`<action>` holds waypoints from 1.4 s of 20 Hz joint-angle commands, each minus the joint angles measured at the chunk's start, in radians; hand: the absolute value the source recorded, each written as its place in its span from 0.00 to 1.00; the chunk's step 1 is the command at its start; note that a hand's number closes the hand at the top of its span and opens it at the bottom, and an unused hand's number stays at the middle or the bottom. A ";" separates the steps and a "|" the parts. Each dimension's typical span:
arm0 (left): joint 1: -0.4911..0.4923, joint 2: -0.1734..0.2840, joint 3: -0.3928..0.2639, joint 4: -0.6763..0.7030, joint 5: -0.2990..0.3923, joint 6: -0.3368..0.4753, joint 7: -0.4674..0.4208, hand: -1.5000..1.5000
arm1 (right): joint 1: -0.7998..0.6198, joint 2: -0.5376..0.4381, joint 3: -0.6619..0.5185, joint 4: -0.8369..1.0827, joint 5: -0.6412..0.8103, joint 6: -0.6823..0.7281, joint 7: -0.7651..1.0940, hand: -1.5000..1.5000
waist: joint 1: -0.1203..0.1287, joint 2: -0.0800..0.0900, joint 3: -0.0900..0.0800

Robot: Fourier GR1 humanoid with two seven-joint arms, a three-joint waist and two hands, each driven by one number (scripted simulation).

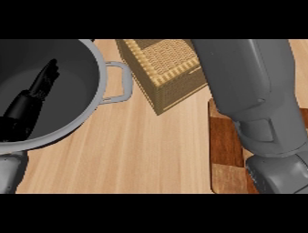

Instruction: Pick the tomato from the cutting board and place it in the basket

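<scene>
No tomato shows in the head view. The wooden cutting board (225, 141) lies at the right, mostly covered by my right forearm (261, 95), which crosses it and runs up past the view's top edge, so the right hand is out of sight. The wicker basket (162, 68) stands just left of that forearm, beyond the board's far left corner. My left hand (30, 102) shows dark against the inside of a big pot at the left, fingers straight and pointing up.
A large grey pot (93, 98) with a side handle (120, 84) fills the left side, close to the basket. Bare wooden counter (136, 154) lies between the pot and the board.
</scene>
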 commanded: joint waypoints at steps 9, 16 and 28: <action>-0.017 -0.021 0.001 0.027 -0.019 0.012 -0.007 0.50 | -0.107 -0.015 -0.016 0.341 0.064 0.083 0.143 1.00 | -0.018 -0.005 0.001; -0.023 -0.010 0.016 0.029 -0.026 0.003 -0.015 0.50 | -0.131 -0.030 -0.078 0.434 0.002 0.077 0.062 0.00 | -0.013 -0.001 0.001; -0.022 -0.030 0.016 0.027 -0.035 0.013 0.003 0.50 | -0.114 -0.043 -0.135 0.295 -0.017 -0.305 -0.022 0.00 | -0.018 -0.001 0.002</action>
